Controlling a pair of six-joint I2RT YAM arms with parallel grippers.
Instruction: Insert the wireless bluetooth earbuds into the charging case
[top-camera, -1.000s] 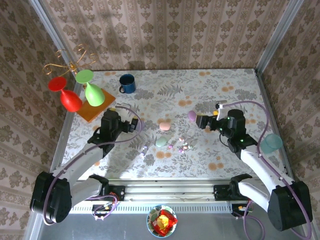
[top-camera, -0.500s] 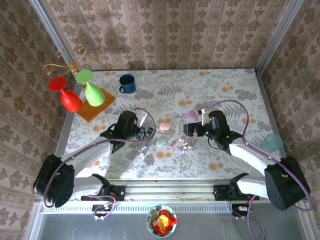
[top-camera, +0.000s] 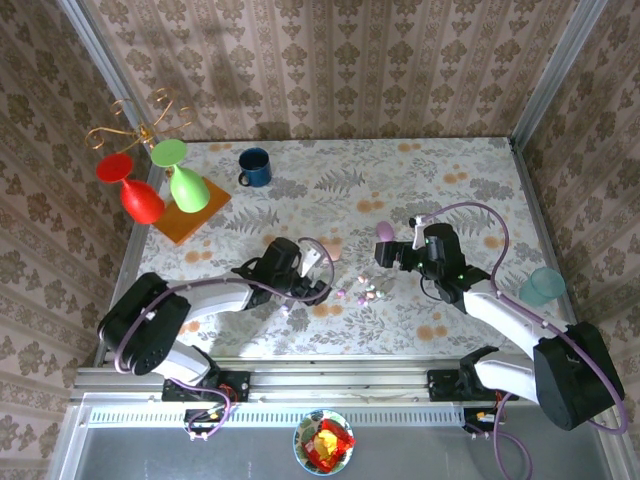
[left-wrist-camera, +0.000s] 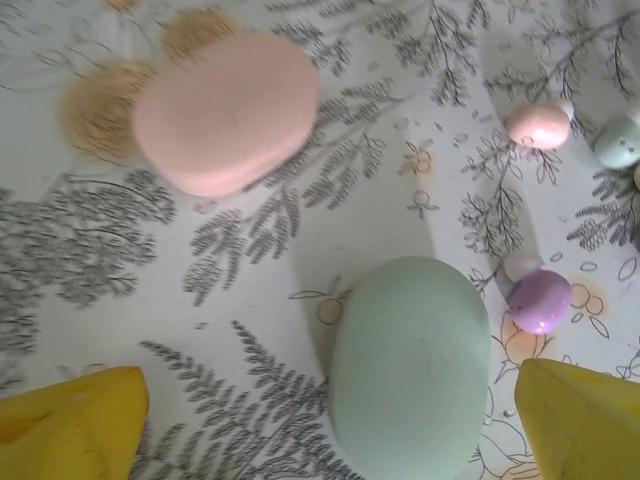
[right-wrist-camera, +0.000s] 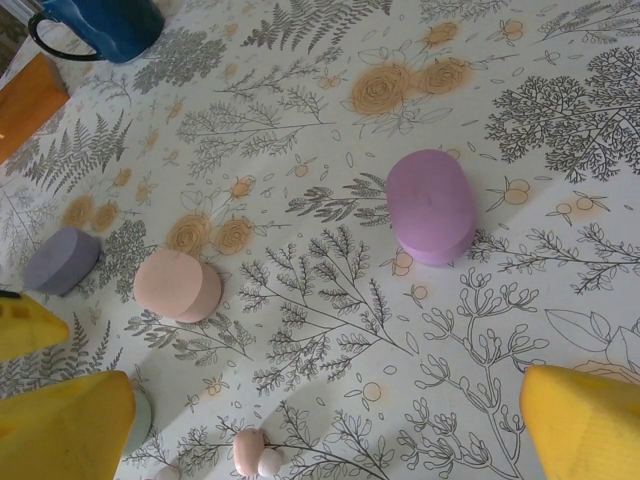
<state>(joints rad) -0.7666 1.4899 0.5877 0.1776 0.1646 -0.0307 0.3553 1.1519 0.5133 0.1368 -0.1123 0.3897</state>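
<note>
1. The left gripper (left-wrist-camera: 325, 425) hangs spread wide over the green case (left-wrist-camera: 410, 365). One yellow finger (left-wrist-camera: 70, 425) stands off each side of the case. Neither touches it, and nothing is grasped.
2. The right gripper (right-wrist-camera: 325, 430) hovers to the right of the green case and a little behind it. Its jaws are fully apart and empty above bare cloth.
3. The earbuds (top-camera: 360, 292) lie loose just right of the green case. A purple bud (left-wrist-camera: 540, 300) sits close beside it, and a pink bud (left-wrist-camera: 538, 125) lies farther off.
4. The pink case (left-wrist-camera: 225, 110) rests behind the green case, apart from it. The purple case (right-wrist-camera: 432, 205) lies farther back and to the right.
5. The table (top-camera: 450, 170) is flat under a floral cloth. A blue mug (top-camera: 254, 167) and a wooden board (top-camera: 200, 215) stand well behind and left of the green case.
6. Damask-papered walls (top-camera: 340, 60) close in three sides.
</note>
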